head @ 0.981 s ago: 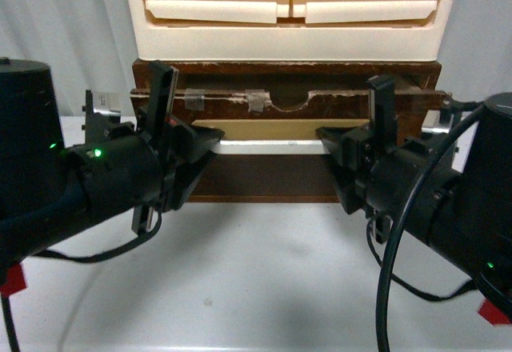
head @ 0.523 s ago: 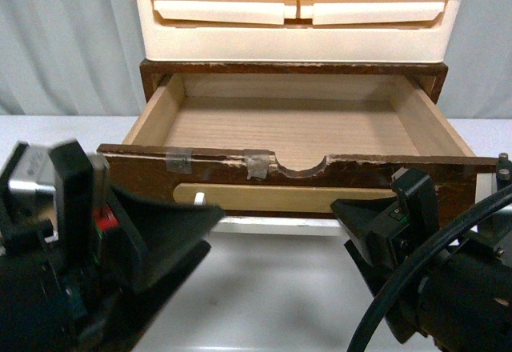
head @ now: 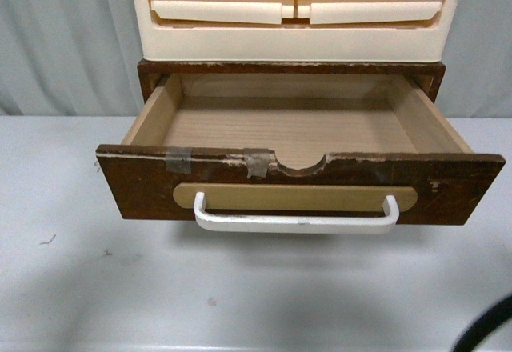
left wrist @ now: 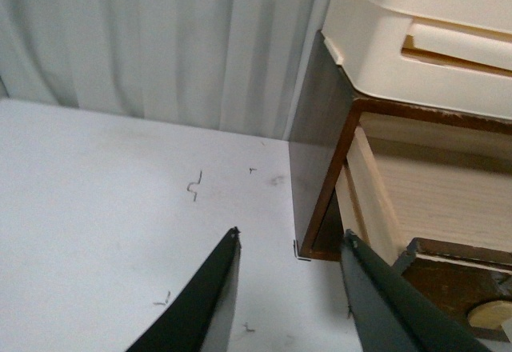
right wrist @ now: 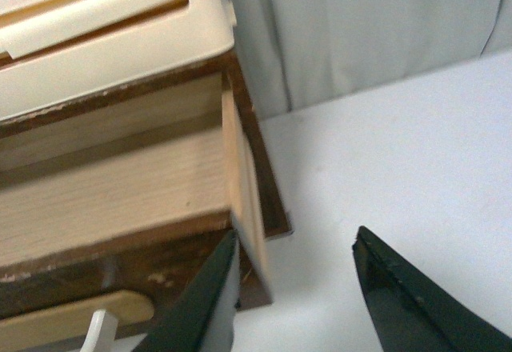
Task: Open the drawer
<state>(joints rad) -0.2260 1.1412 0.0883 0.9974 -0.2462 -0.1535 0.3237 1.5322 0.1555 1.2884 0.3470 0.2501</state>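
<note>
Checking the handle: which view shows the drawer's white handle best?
Front view: the whole white handle spans the drawer front. The right wrist view shows one end; the left wrist view only a sliver beside its tan plate.

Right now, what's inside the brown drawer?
The drawer looks empty: only its pale wood floor and sides show. Its front panel hides the strip of floor right behind it.

The drawer (head: 296, 184) juts out at 12 o'clock and blocks the middle, with its white handle (head: 296, 222) nearest. Its pale inside is open from above toward the front, while the cream plastic drawers (head: 296, 24) stand over its back end. The surface (head: 240, 304) offers free room from 3 through 6 to 9 o'clock, apart from a dark cable (head: 484, 332) at 5.
</note>
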